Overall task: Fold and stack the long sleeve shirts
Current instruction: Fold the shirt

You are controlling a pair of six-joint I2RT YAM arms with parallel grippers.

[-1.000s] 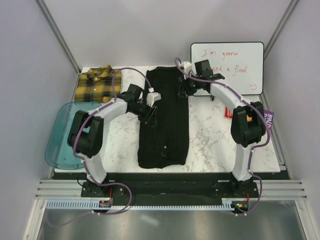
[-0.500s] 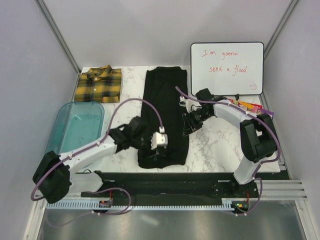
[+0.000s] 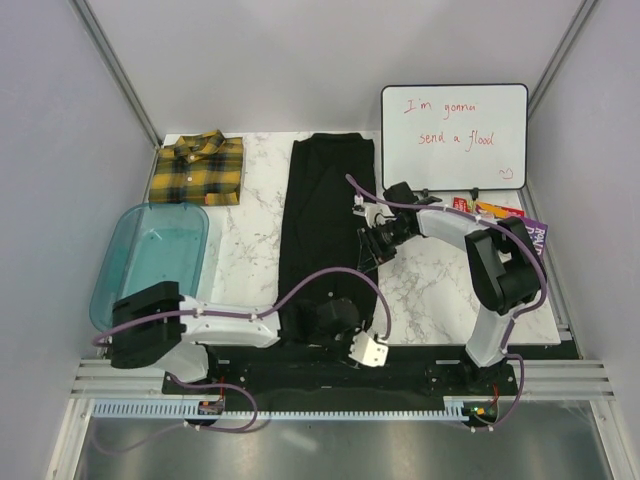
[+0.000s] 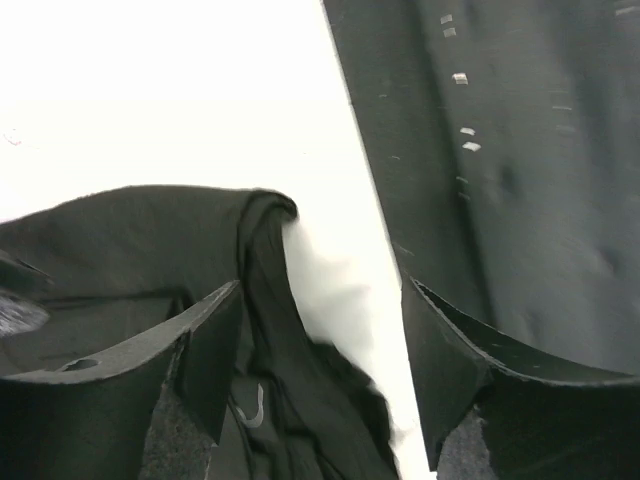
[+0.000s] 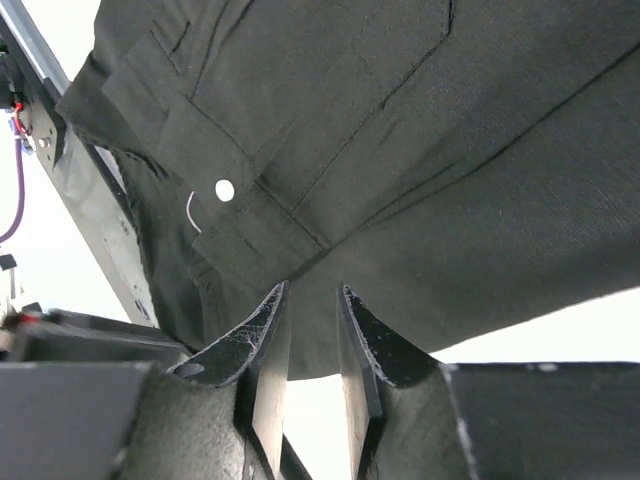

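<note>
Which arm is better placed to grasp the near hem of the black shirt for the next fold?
Left, probably. The left gripper is open over the near hem, a bunched fold of the black shirt between its fingers. The right gripper sits midway along the shirt's right edge.

The top view is evenly lit and sharp with faint shadows, while the bench burns out white in both wrist views
</note>
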